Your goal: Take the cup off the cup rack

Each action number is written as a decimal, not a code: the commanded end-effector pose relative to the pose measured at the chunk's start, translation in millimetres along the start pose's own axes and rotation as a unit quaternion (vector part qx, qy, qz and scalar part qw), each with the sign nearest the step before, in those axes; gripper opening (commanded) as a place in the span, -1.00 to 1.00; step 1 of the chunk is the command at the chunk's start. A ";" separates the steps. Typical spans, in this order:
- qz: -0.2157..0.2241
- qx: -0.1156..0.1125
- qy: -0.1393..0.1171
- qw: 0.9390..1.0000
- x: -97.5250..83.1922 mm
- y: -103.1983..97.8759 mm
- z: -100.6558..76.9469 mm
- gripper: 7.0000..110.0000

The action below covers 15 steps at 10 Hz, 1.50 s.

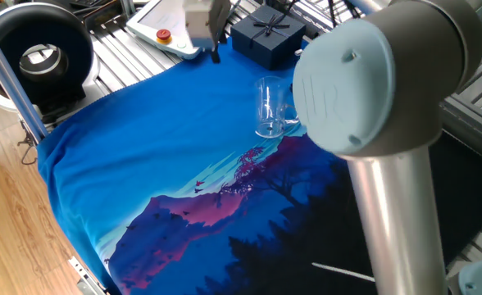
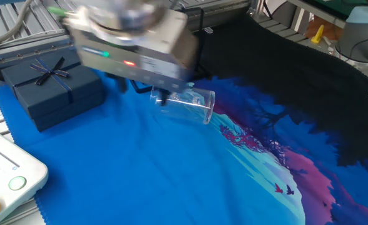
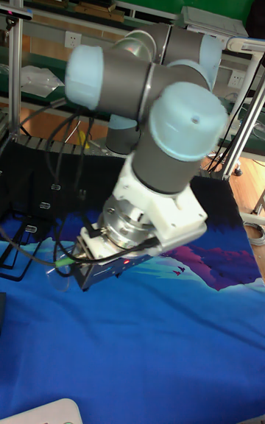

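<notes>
One fixed view is showing the glass mug (image 1: pixel 272 108) lying on its side on the blue printed cloth (image 1: pixel 143 156) covering the bench, well apart from the gripper (image 1: pixel 211 29), which is hanging above the cloth's far edge beside the navy gift box (image 1: pixel 267 33). Nothing is sitting between its fingers; they are spread. The other fixed view is placing the blurred gripper body (image 2: pixel 131 47) above and just beside the mug (image 2: pixel 187 105), with the black cup rack (image 2: pixel 193 19) only partly showing behind it. The mug is appearing free of the rack's pegs. Judgement: the removal step is looking finished, and nothing is held. The next move is calling only for a clear retreat without brushing the mug.
</notes>
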State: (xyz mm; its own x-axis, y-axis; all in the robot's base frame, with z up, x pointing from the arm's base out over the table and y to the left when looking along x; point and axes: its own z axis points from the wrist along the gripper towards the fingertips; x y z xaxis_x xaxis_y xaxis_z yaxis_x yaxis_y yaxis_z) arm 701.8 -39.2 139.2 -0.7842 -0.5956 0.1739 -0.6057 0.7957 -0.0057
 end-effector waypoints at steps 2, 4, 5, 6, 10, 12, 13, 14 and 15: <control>0.010 -0.081 -0.056 0.995 -9.4 10.5 -19.7 0.15; 0.126 -0.063 -0.016 0.990 6.9 0.6 -17.0 0.15; 0.148 -0.077 -0.028 0.986 -0.7 6.2 -18.2 0.15; 0.154 -0.084 -0.040 0.984 -7.4 8.7 -19.2 0.15; 0.042 -0.170 -0.027 0.984 9.9 9.0 -9.6 0.15; 0.025 -0.129 0.044 0.990 58.7 -20.0 16.5 0.15; 0.015 -0.100 0.080 0.992 79.9 -36.2 20.2 0.15; 0.007 -0.104 0.087 0.991 86.3 -32.1 27.1 0.15; 0.009 -0.115 0.070 0.991 82.3 -23.4 38.6 0.15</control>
State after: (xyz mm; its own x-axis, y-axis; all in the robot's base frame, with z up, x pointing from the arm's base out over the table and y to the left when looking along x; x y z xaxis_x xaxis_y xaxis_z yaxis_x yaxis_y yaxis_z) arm 663.1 -89.7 131.6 -0.7953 -0.5399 0.2757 -0.4999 0.8413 0.2058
